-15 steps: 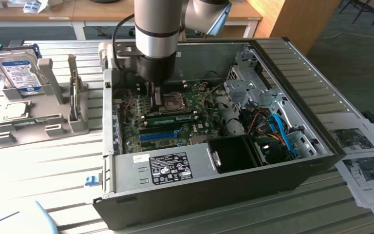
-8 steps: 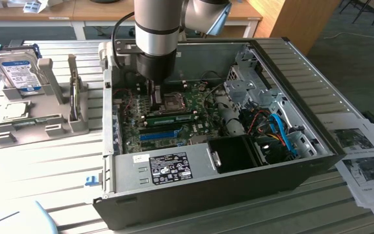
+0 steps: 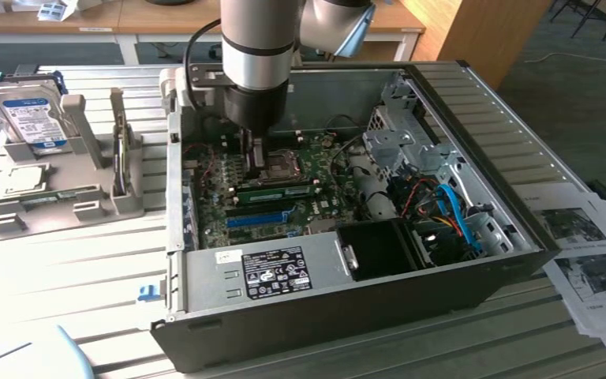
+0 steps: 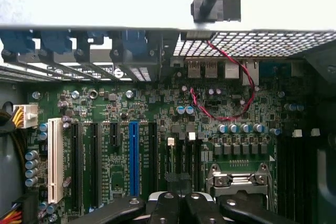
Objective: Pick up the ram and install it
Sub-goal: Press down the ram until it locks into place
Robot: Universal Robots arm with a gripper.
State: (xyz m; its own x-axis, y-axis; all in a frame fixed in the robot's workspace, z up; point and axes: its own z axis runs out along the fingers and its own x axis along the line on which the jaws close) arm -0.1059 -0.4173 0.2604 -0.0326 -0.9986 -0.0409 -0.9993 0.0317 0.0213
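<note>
Green and narrow, the ram (image 3: 274, 189) lies seated across the motherboard (image 3: 282, 207) inside the open computer case (image 3: 409, 260), just above the blue slot (image 3: 258, 218) in the exterior view. My gripper (image 3: 252, 164) hangs beside it, next to the processor socket (image 3: 284, 167), its fingers (image 4: 178, 205) pressed together on nothing. Metal walls hem the board on all sides, with a drive cage (image 3: 409, 142) and cables (image 3: 445, 209) crowding the exterior view's right. Outside the case, a hard drive (image 3: 29, 118) stands in a grey holder (image 3: 45, 205).
</note>
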